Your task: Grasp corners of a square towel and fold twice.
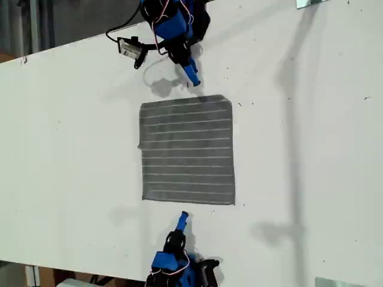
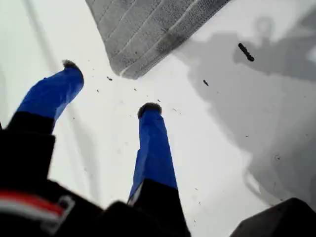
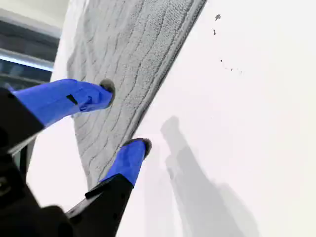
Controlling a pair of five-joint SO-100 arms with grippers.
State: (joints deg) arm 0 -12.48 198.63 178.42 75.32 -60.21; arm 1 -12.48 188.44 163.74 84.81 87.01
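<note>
While I watched the exterior view, the towel (image 1: 187, 149) lay flat and square in the middle of the white table (image 1: 72, 149). One arm (image 1: 173, 24) reached in from the top of that view, its blue tip just short of the towel's upper edge. Another arm (image 1: 173, 260) reached in from the bottom, its tip just short of the lower edge. I could not tell which arm was which.

Through the first wrist view, my first gripper (image 2: 111, 88) pointed down at bare table with its jaws spread and nothing between them. A towel corner (image 2: 126, 74) lay just ahead of them, untouched.

Through the second wrist view, my second gripper (image 3: 123, 116) hung with jaws parted and empty, straddling the towel's hemmed edge (image 3: 163, 74).
</note>
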